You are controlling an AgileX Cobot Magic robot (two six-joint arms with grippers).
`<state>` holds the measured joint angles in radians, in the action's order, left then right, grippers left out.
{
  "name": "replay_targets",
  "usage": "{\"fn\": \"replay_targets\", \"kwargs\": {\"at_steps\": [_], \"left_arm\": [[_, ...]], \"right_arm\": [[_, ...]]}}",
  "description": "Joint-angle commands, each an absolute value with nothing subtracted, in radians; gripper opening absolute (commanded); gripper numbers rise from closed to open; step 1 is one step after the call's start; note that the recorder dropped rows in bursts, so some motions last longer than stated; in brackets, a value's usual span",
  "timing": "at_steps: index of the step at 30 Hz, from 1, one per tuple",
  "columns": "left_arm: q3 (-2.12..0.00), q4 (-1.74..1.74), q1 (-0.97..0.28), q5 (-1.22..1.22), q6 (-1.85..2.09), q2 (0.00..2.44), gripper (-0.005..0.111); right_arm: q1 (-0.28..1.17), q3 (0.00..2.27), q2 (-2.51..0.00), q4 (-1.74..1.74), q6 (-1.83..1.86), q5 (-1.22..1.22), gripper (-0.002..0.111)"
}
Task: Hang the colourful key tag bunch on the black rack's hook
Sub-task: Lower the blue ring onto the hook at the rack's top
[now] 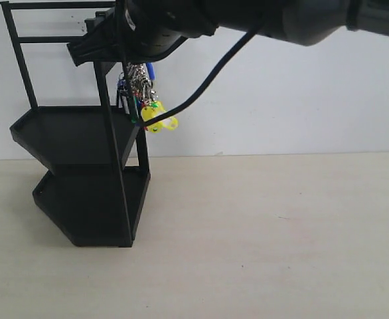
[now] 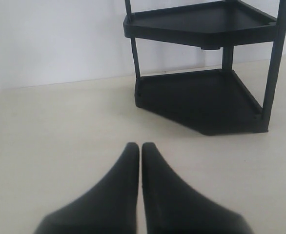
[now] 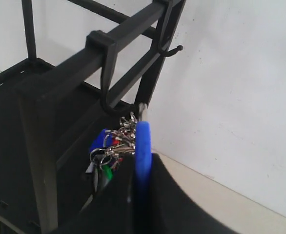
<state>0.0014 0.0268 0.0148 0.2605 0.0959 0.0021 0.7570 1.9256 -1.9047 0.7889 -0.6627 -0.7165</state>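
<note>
The rack is standing on the left side of the table, backed up against the white wall. The right arm is reaching across from the right, high up, to the rack's top rail, with a black cable looping down beneath it.

The right gripper is pinching the big blue loop of the key bunch. Its jaws are closed down tight on the flat of the loop, with nothing else between them. The bunch is dangling just under the top rail, beside the rack's right-hand upright and level with the upper tray. The yellow tags are hanging lowest and sticking out to the right. The green, red and blue tags and the silver rings are clustering above them.

Seen from the right wrist, the silver end of the loop is sitting right up against the curved tip of the hook, which is hanging off the top bar. I cannot tell whether the loop is actually lying over the hook or only touching it. A second hook is sticking out farther along the same bar, well apart from the keys.

The left gripper is hovering well above the bare table on the near side. Its two fingers are pressed together and are holding nothing. The foot of the rack is lying beyond it, off to the right.
</note>
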Motion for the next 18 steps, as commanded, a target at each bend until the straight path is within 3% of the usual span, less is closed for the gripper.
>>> {"fn": "replay_targets", "kwargs": {"at_steps": [1, 18], "left_arm": [[0.000, 0.023, 0.014, 0.254, 0.097, 0.000, 0.004], [0.000, 0.023, 0.014, 0.254, 0.097, 0.000, 0.004]], "right_arm": [[0.757, 1.969, -1.908, 0.824, -0.662, -0.697, 0.000], [0.760, 1.990, -1.969, 0.688, -0.517, -0.641, 0.000]]}}
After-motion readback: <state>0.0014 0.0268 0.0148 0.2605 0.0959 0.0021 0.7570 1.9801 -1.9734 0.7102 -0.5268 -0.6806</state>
